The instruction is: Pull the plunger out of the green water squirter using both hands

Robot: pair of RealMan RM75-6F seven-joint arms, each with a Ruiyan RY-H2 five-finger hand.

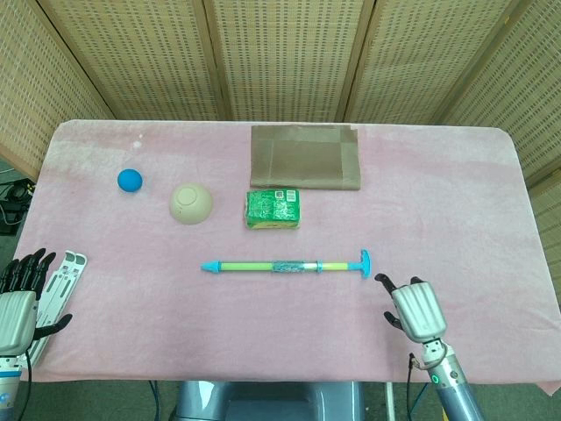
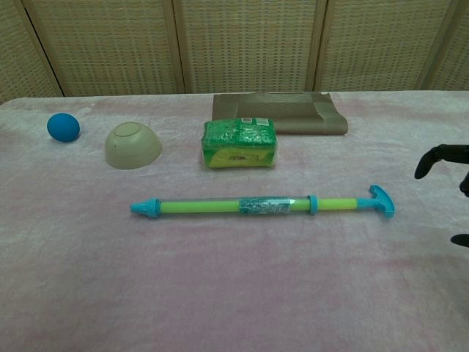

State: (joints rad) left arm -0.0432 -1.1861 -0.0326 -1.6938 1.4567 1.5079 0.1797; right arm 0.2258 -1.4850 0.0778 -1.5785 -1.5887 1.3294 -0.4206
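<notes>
The green water squirter (image 1: pixel 285 266) lies flat across the middle of the pink table, blue nozzle to the left and blue T-handle (image 1: pixel 365 263) of the plunger to the right. In the chest view the squirter (image 2: pixel 256 206) shows the same way, with a short length of plunger rod out of the barrel. My right hand (image 1: pixel 414 309) hovers just in front and to the right of the handle, holding nothing, its dark fingers (image 2: pixel 437 156) partly curled at the frame's right edge. Fingers apart, my left hand (image 1: pixel 17 298) stays at the front left corner, far from the squirter.
A blue ball (image 1: pixel 130 180), an upturned beige bowl (image 1: pixel 191 203) and a green packet (image 1: pixel 273 209) sit behind the squirter. A folded brown cloth (image 1: pixel 305 157) lies further back. A white object (image 1: pixel 60 279) rests beside my left hand. Wicker screens close off the back.
</notes>
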